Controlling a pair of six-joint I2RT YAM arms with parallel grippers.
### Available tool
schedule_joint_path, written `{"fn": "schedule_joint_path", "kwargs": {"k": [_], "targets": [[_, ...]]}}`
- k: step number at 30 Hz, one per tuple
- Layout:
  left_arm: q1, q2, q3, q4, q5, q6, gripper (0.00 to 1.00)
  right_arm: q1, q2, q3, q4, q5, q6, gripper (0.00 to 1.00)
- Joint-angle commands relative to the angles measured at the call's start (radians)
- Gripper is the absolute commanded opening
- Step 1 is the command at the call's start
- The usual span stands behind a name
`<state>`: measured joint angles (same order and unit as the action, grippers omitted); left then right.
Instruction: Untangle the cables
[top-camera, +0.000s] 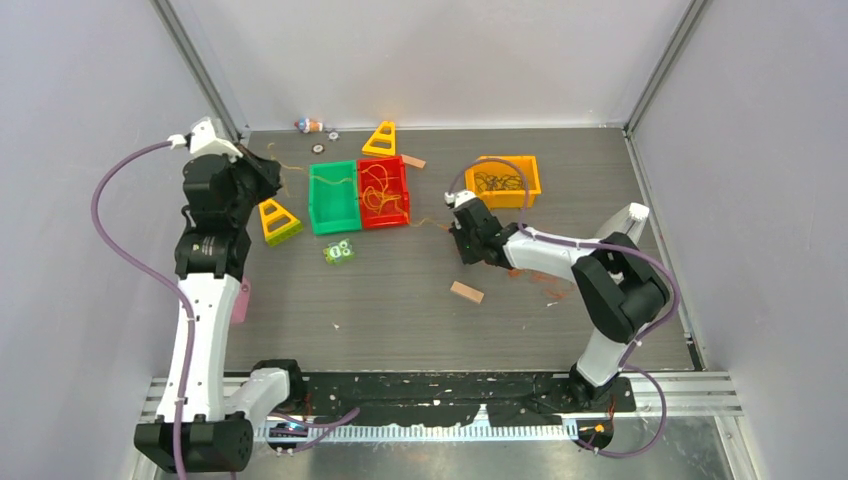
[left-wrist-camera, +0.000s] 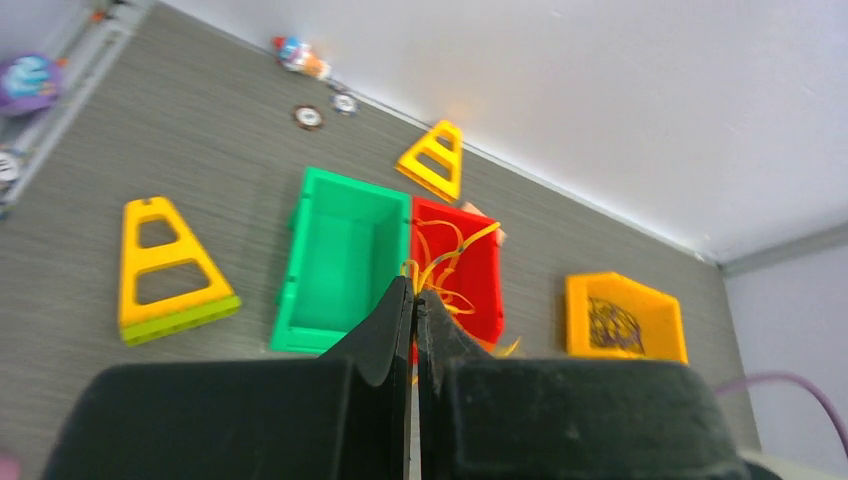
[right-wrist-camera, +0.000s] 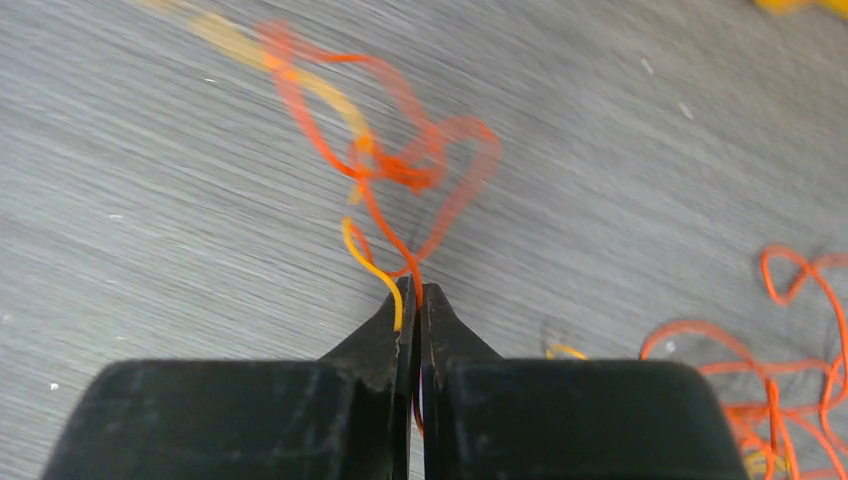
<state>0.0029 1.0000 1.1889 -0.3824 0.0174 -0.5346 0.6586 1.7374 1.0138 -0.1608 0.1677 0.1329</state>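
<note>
**Left end effector** (left-wrist-camera: 413, 300): the fingers are pressed together, pinching thin yellow strands (left-wrist-camera: 447, 258) that rise from between the tips.
- To its left, a yellow triangular frame (left-wrist-camera: 165, 265) lies on the tabletop (left-wrist-camera: 230, 150).
- Just ahead of the tips and slightly left sits the green bin (left-wrist-camera: 345, 250).
- The red bin (left-wrist-camera: 485, 270) touches the green bin's right side, ahead of the tips and slightly right. It holds a loose clump of orange and yellow cables (top-camera: 378, 190).
- In the overhead view, a thin strand runs from this end effector across the green bin to that clump.

**Right end effector** (right-wrist-camera: 412, 292): the fingers are pressed together, pinching one orange and one yellow strand.
- Ahead of the tips these strands open into tangled loops (right-wrist-camera: 400, 150) above the tabletop. The loops are blurred, so the crossings cannot be told.
- To the right of the fingers, loose orange loops (right-wrist-camera: 790, 370) lie flat on the tabletop, apart from the pinched strands.
- In the overhead view, the orange bin (top-camera: 500, 200) stands beyond this end effector and slightly right. It holds a clump of dark cables (top-camera: 500, 182).
- A small wooden block (top-camera: 467, 292) lies on its near side, apart from the cables.
</note>
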Motion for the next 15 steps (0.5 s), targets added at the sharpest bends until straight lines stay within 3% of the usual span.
{"fn": "schedule_joint_path", "kwargs": {"k": [1,6,12,15], "targets": [[0.107,-0.013,0.028,-0.005,-0.049,-0.038,0.00,-0.110,-0.115,-0.097,0.072,0.054,0.147,0.05],[0.160,-0.043,-0.012,0.022,-0.050,-0.077,0.00,-0.311,-0.204,-0.268,0.242,-0.113,0.289,0.05],[0.159,-0.027,-0.005,0.025,-0.023,-0.081,0.00,-0.345,-0.264,-0.315,0.269,-0.079,0.321,0.05],[0.158,-0.012,0.007,0.048,0.087,-0.074,0.00,-0.345,-0.273,-0.319,0.278,-0.094,0.310,0.05]]}}
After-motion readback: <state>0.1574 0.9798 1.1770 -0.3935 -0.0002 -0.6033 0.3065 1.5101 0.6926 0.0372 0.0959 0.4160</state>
